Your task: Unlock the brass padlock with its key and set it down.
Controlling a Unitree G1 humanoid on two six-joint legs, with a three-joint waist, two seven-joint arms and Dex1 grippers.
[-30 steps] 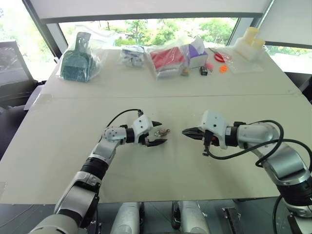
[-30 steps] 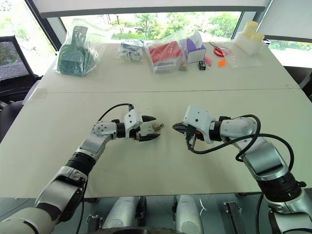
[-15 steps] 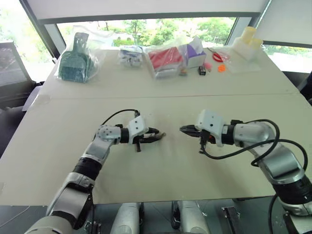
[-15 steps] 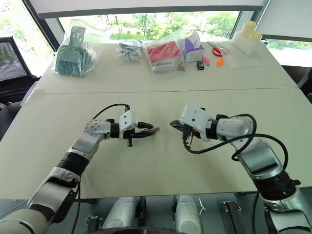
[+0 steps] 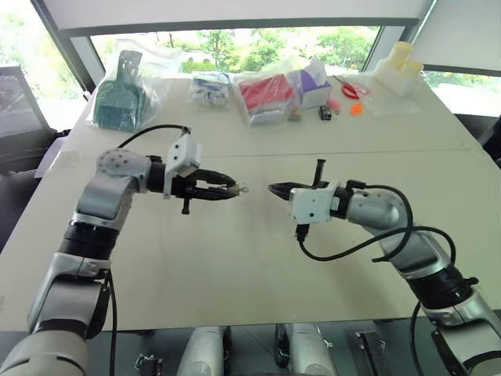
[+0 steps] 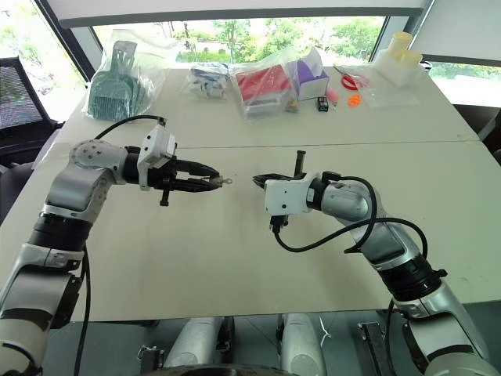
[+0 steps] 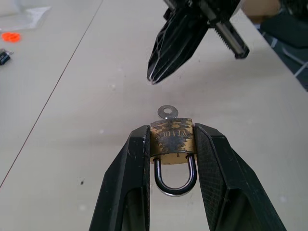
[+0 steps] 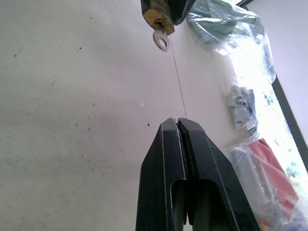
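The brass padlock point(image 7: 172, 140) hangs above the table, pinched by its sides in my left gripper point(image 7: 172, 131), which is shut on it. Its silvery shackle points back between the fingers. The key point(image 7: 167, 112) sticks out of the lock's far end, with its round head showing. My right gripper point(image 5: 275, 189) is shut and empty, its tips pointing at the key from a short gap away. In the right wrist view the padlock point(image 8: 156, 18) and the key point(image 8: 161, 40) hang ahead of the right gripper point(image 8: 177, 122).
Along the table's far edge lie a bagged green scoop point(image 5: 121, 98), a bagged red pack point(image 5: 266, 94), a purple box point(image 5: 315, 82), small orange bits point(image 5: 358, 109) and white bottles point(image 5: 399, 66). A seam point(image 5: 376, 153) crosses the table behind both grippers.
My left gripper closed on the padlock where it lay on the table, then lifted it up and to the left. My right gripper rolled over and moved left toward it.
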